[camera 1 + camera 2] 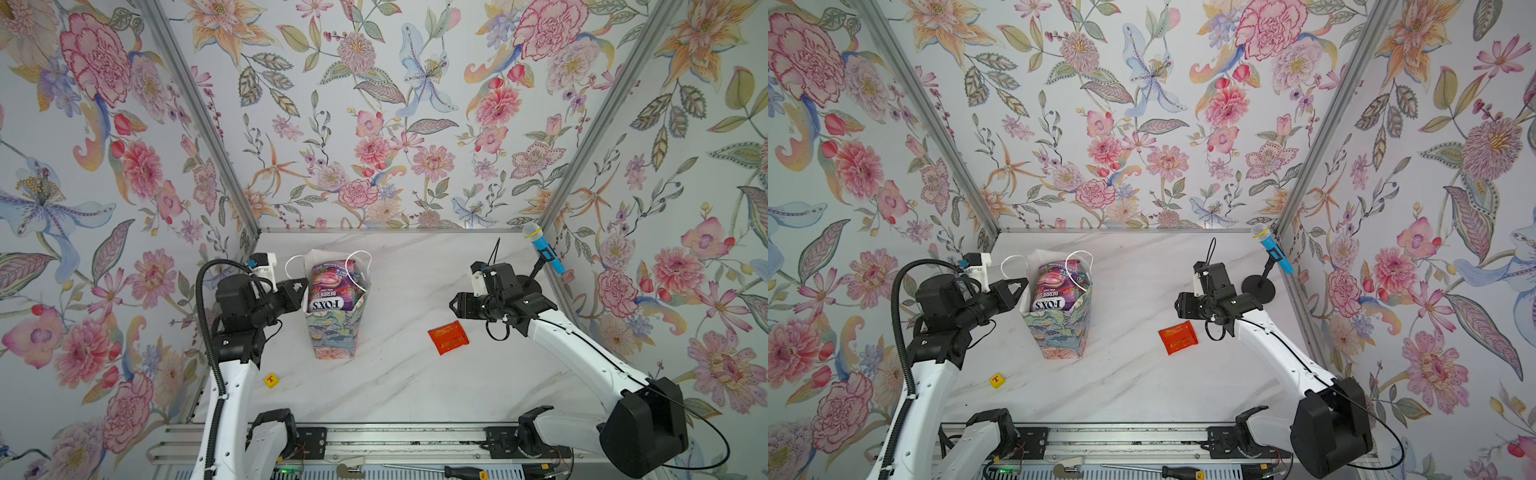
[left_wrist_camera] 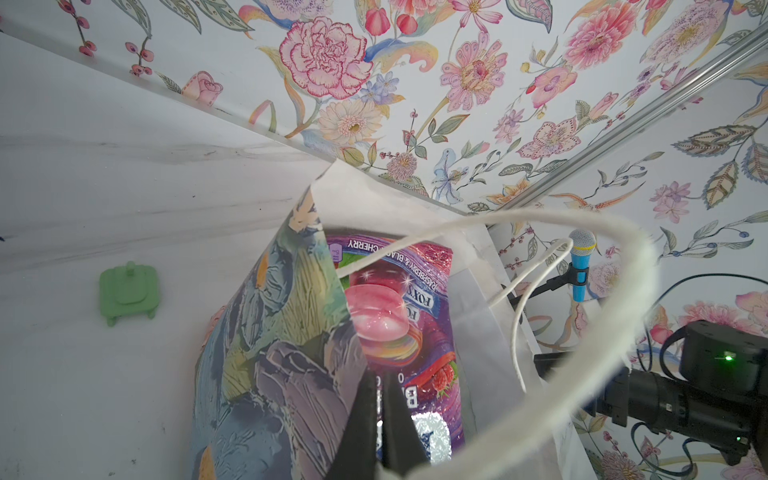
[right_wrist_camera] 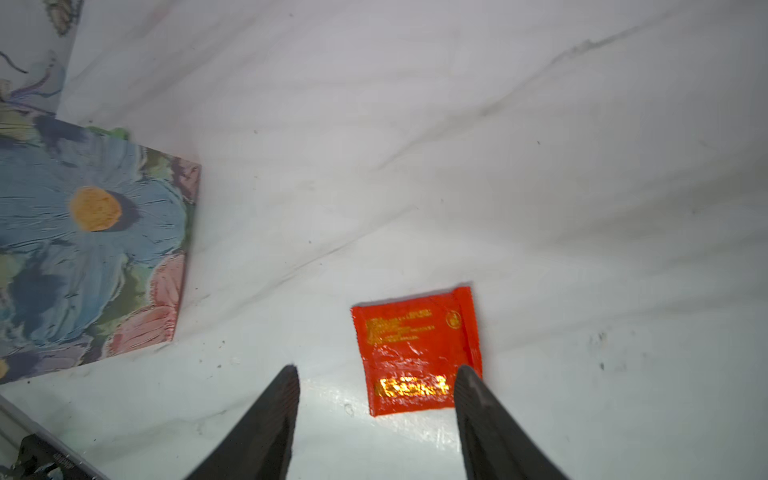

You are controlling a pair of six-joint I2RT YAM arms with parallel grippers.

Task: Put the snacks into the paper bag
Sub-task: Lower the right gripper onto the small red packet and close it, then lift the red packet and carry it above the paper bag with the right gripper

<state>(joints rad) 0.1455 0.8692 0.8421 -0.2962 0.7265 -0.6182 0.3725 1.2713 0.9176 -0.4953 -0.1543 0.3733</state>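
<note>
FOX'S BERRIES on packet [image 1: 332, 286]; T on cube [image 1: 271, 380]

Glossy crinkled sachet [image 3: 415, 349] on smooth marble-look table [image 3: 498, 166]; shiny plastic packets [image 1: 332, 286] are held in a matt paper bag [image 1: 332, 336].

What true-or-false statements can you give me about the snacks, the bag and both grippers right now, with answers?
1. The red-orange sachet is inside the paper bag. False: it lies flat on the table, apart from the bag.
2. The left gripper is shut on the bag's rim. True.
3. The right gripper grips the sachet. False: its jaws stand open, and the sachet lies ungripped on the table.
4. A purple FOX'S packet sits in the bag's open mouth. True.
5. The bag lies on its side. False: it stands upright.
</note>
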